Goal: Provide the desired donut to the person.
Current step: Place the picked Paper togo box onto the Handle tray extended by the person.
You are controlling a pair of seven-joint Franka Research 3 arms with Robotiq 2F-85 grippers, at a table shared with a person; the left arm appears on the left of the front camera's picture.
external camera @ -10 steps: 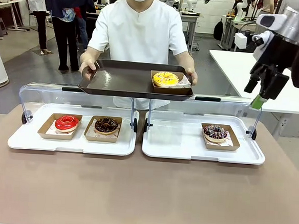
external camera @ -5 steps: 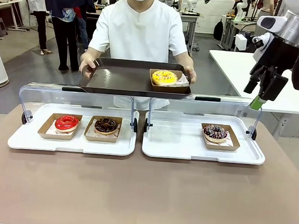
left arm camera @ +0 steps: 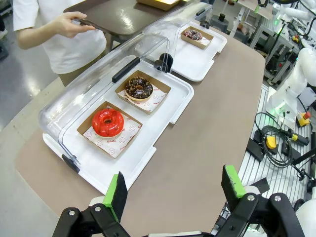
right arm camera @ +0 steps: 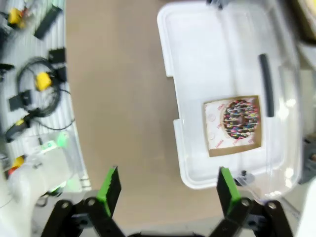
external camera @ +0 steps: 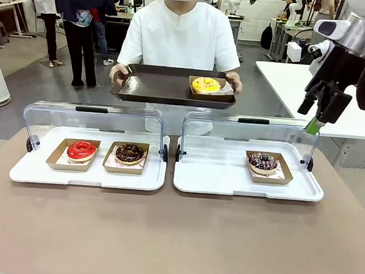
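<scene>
Yellow donut [external camera: 205,85] (on person's [external camera: 183,37] tray [external camera: 154,88]) sits far from right end effector [external camera: 310,118].

The donut [external camera: 205,85] is yellow, the tray [external camera: 155,85] dark brown.

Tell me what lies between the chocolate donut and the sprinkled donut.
Front view: between chocolate donut and sprinkled donut, only bare white tray and two black lid hinges.

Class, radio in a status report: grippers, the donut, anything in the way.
Left gripper open, empty. Right gripper open, empty, aloft. Yellow donut on person's tray. Display lids up.
</scene>
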